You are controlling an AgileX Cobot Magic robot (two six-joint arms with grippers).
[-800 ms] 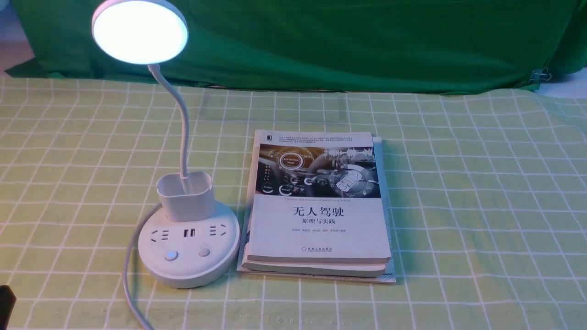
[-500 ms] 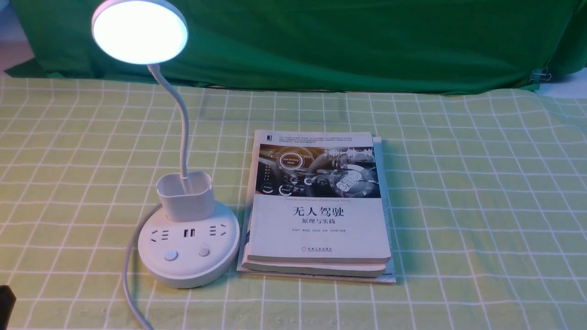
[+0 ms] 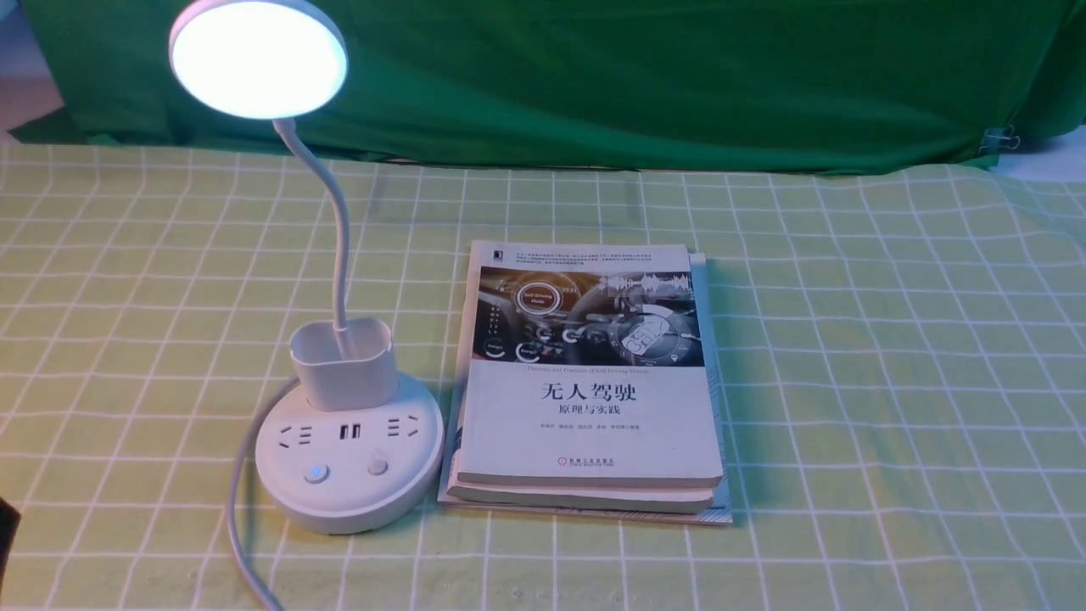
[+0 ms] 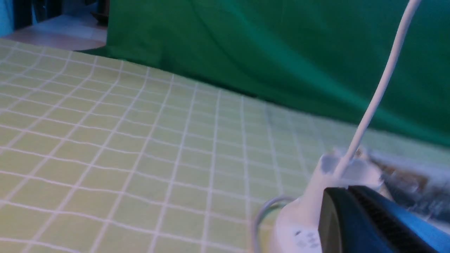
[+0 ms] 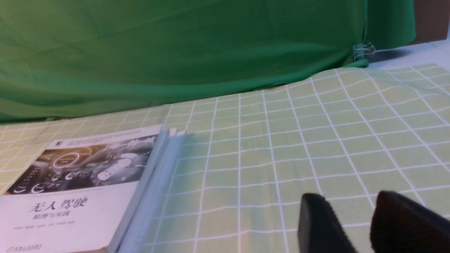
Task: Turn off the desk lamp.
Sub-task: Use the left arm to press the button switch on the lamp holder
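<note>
One desk lamp [image 3: 344, 373]: head glowing, blue button [image 3: 316, 473] shining, standing on the counter [image 3: 891, 382] just ahead of the left pincer [image 4: 355, 214], whose spread I cannot tell. That pincer is shifting slightly from a moment ago while the lamp is staying lit, so pressing is pending. Also: right pincer [image 5: 348, 203], fingers sitting apart, book [image 5: 81, 196] lying ahead.

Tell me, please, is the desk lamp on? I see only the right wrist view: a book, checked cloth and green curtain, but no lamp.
Observer: Yes. In the front view the desk lamp is lit; its round head glows white.
Operator: Where does it stand from the book?
Observer: On the robot's left of the book. Its base sits right beside the book's edge; I cannot tell if they touch.
</note>
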